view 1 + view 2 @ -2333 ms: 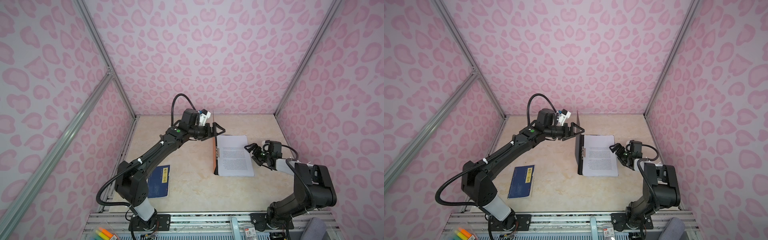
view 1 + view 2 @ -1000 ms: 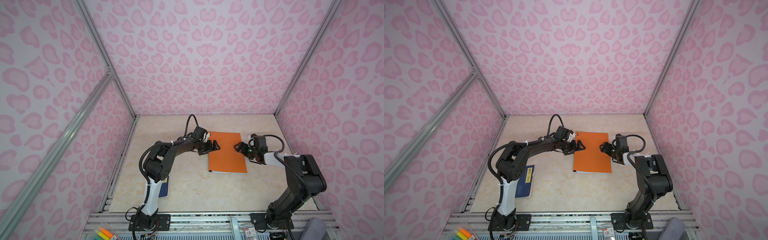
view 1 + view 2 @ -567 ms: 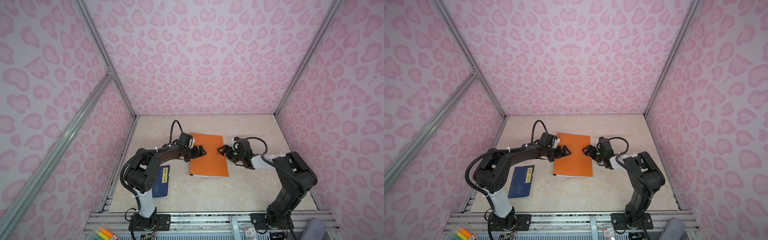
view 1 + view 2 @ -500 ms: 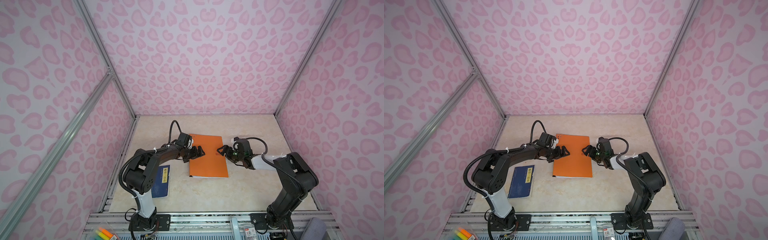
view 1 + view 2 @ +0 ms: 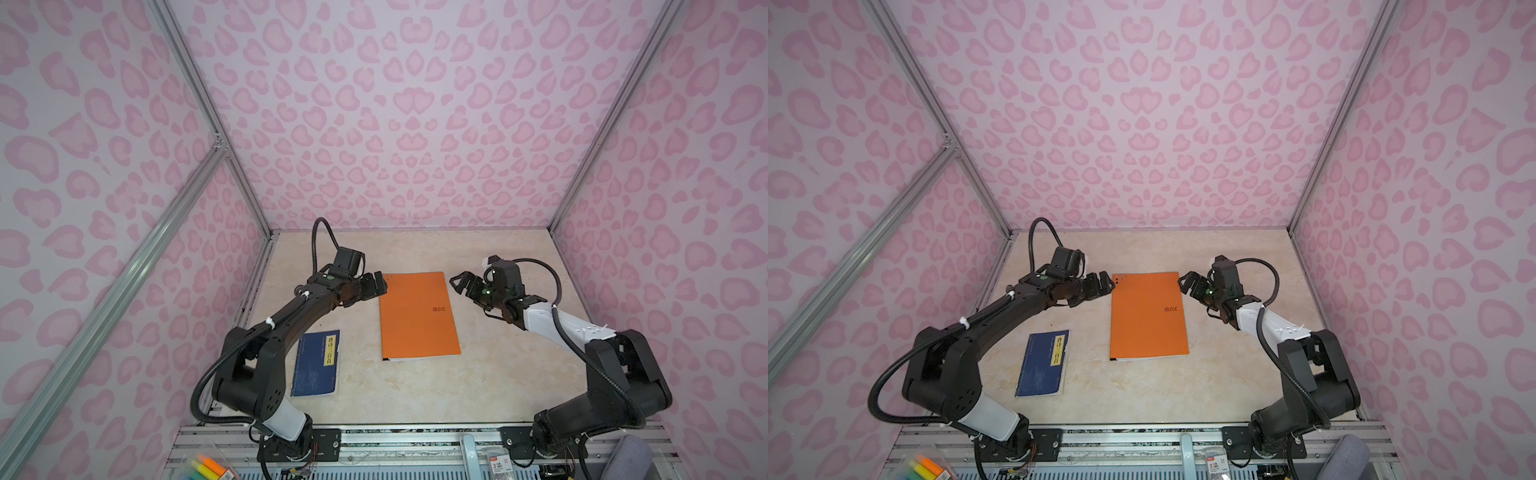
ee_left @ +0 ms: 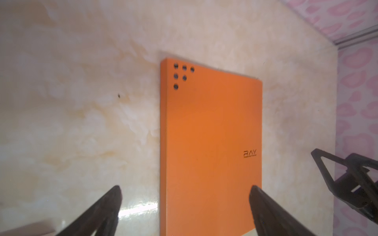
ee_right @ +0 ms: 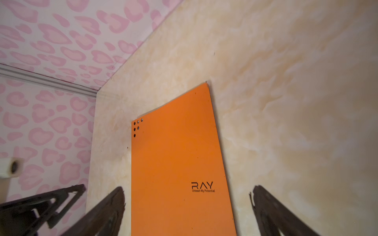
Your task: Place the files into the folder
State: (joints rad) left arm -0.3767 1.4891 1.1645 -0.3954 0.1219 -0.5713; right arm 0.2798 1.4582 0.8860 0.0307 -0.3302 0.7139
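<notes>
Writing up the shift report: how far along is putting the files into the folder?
Done, it seems: the folder lies shut and flat, a white sliver of the files showing at its near edge. In hand: nothing; the left pincer and right pincer stand open beside its far corners. Left: apparently only pulling the arms back.

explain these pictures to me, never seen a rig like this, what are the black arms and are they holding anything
These are two black robot arms mounted at the near edge of a table inside a pink-patterned booth. Each ends in a two-fingered clamp: the left gripper and the right gripper. The two wide pictures come from one camera head above. The two close-ups come from cameras on the arms' wrists, looking along the dark fingers. On the table lie a closed orange folder and, beside it, a dark blue book. Both grippers are open, one at each side of the folder's far end, holding nothing.
</notes>
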